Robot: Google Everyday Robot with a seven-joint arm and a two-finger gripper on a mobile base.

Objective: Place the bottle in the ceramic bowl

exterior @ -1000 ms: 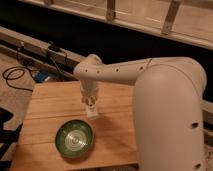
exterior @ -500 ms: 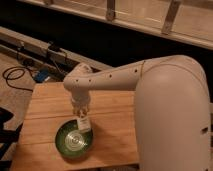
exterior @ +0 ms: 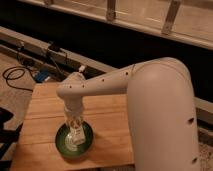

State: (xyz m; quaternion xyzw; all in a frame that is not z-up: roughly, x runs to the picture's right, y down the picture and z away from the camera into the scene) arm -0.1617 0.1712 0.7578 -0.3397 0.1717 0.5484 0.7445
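Note:
The green ceramic bowl sits on the wooden table near its front edge. The pale whitish bottle with a dark-marked label hangs upright right over the bowl's middle, its lower end down inside the bowl. My gripper points straight down above the bowl and is shut on the bottle's upper part. My white arm reaches in from the right and covers the table's right side.
Black cables and a power strip lie on the floor behind the table at left. A long rail and a dark wall run across the back. A dark object stands off the table's left edge.
My gripper has moved forward and left from the table's middle to above the bowl, and has lowered the bottle into it.

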